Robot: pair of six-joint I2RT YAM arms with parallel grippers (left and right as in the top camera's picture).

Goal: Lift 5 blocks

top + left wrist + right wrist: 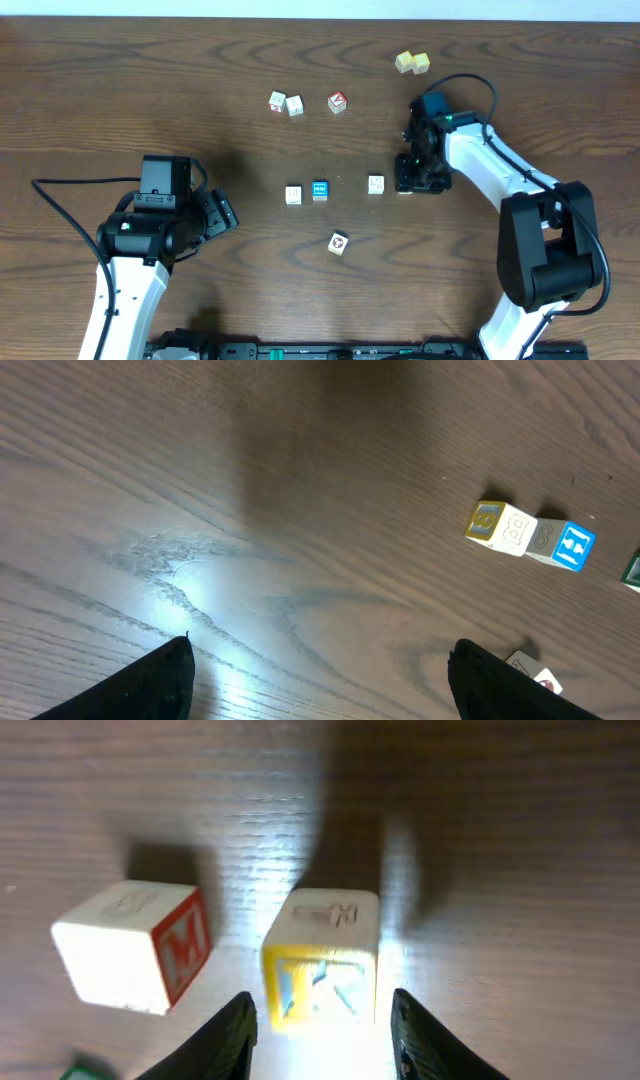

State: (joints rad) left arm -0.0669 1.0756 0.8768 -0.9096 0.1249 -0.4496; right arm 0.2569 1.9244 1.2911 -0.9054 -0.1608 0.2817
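The left claw (320, 648) is held spread to its widest above the bare tabletop (300, 480). Nothing is gripped or touched, and it is probably parked clear of the other arm's work. Mid-tabletop are laid the cream block (293, 194), the blue-faced block (320, 189) just beside it, the third block (375, 184) further right, and the marked block (338, 242) nearer the robot. The yellow-faced block (320, 965) is straddled by the right claw (322, 1010). Its jaws are partly open, with a thin gap seen at each side, so the block appears rested on the wood and not gripped.
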